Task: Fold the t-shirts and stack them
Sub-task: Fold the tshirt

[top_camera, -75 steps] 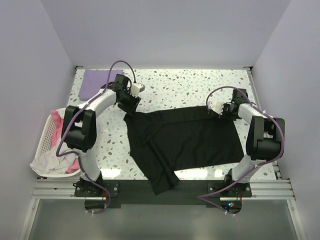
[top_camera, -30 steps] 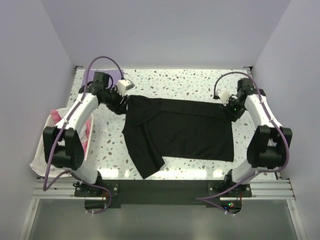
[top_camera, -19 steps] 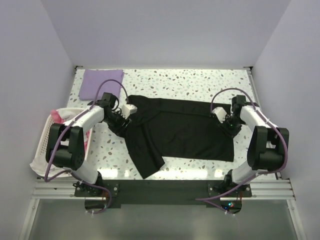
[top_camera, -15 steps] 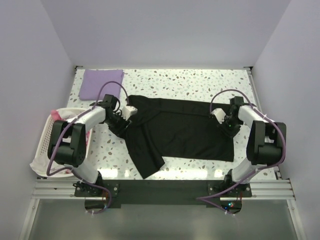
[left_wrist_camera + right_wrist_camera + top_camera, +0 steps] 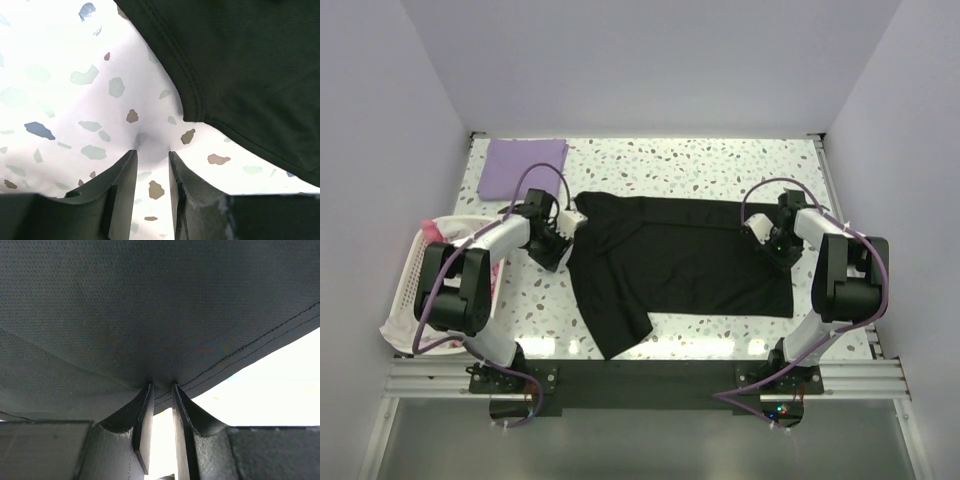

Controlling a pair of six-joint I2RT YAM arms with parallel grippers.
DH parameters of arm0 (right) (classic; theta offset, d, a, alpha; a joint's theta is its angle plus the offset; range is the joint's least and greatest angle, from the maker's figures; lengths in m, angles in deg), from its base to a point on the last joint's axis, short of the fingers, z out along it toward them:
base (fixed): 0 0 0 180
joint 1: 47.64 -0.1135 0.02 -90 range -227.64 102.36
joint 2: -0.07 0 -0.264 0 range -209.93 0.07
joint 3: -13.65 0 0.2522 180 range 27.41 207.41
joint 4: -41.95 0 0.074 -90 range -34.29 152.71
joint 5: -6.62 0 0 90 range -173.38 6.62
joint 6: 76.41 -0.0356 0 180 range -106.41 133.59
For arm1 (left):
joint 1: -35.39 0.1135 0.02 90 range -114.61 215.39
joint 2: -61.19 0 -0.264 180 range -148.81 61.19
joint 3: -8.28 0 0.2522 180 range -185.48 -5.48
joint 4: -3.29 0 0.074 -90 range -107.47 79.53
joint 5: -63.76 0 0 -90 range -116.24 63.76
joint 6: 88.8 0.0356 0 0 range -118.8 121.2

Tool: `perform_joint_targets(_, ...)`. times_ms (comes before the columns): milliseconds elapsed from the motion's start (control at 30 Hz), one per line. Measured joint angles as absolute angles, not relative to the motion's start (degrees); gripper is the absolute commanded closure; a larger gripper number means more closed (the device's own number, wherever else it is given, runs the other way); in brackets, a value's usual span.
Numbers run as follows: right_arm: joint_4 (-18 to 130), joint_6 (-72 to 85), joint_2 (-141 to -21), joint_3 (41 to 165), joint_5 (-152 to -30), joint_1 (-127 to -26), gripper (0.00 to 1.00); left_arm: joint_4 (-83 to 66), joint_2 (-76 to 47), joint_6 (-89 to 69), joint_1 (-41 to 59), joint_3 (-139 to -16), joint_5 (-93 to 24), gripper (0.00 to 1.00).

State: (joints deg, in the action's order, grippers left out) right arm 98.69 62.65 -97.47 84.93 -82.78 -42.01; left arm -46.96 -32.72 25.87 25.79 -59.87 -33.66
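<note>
Left gripper [image 5: 152, 155] slightly apart, empty, beside black t-shirt [image 5: 690, 260]; right gripper [image 5: 161, 387] pinches hem. We risk one-sided pull bunching cloth.

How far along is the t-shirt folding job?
Done: lavender t-shirt lies folded at the far left corner. In hand: black t-shirt is partly folded; right gripper sits at its hem, left gripper beside it, jaws empty. Left: folding, stacking, plus clothes in the laundry basket.

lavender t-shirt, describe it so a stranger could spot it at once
Look at the far left corner of the speckled table. A flat, square-folded lavender t-shirt lies there, the only pale purple cloth, apart from the partly folded black t-shirt.
</note>
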Motion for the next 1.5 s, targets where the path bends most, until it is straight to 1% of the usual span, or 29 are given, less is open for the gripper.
perform_joint_targets(100,98.5,62.7,-97.5,85.0,-82.8,-42.0,0.75,-47.9,-30.5,26.5,26.0,-60.0,-35.7,0.65)
perform_joint_targets(233,98.5,62.7,-97.5,85.0,-82.8,-42.0,0.76,-49.7,-27.7,26.8,24.5,-61.8,-43.6,0.67)
perform_joint_targets(433,98.0,62.7,-97.5,85.0,-82.8,-42.0,0.76,-49.5,-31.1,24.7,19.0,-63.4,-50.7,0.67)
perform_joint_targets(633,98.1,63.0,-97.9,85.4,-82.7,-42.0,0.76,-48.8,-37.2,22.5,18.6,-63.0,-49.4,0.68)
perform_joint_targets(800,98.1,63.7,-97.9,85.6,-82.6,-42.0,0.77,-48.9,-37.1,21.3,18.6,-63.1,-46.7,0.71)
perform_joint_targets(900,98.3,64.2,-97.9,85.9,-82.7,-42.0,0.77,-49.5,-36.3,21.6,18.5,-63.2,-42.5,0.72)
perform_joint_targets(967,98.8,64.4,-97.9,86.8,-82.8,-42.0,0.77,-50.3,-35.9,22.3,18.5,-63.5,-39.1,0.67)
perform_joint_targets(1000,99.5,64.5,-97.9,87.8,-83.0,-42.0,0.77,-50.7,-35.7,22.8,18.5,-64.0,-38.1,0.64)
perform_joint_targets(1033,100.0,64.6,-97.9,88.8,-83.3,-42.0,0.77,-51.5,-35.6,23.4,18.4,-65.0,-37.4,0.59)
perform_joint_targets(1067,100.8,64.6,-97.9,90.2,-83.7,-42.0,0.77,-52.1,-35.4,24.0,18.2,-66.4,-37.2,0.57)
perform_joint_targets(1133,102.1,64.6,-97.9,93.4,-84.9,-42.0,0.77,-52.1,-35.1,25.0,17.3,-69.6,-37.3,0.55)
perform_joint_targets(1300,104.4,64.1,-97.9,99.7,-87.6,-42.0,0.77,-51.6,-35.6,26.3,14.7,-75.7,-38.8,0.53)
perform_joint_targets(1333,104.7,64.0,-97.9,100.4,-87.7,-42.0,0.77,-51.5,-36.2,26.3,14.1,-76.5,-39.0,0.51)
perform_joint_targets(1500,105.1,62.9,-99.3,103.5,-87.7,-42.0,0.76,-51.3,-41.5,26.3,11.9,-78.7,-39.3,0.47)
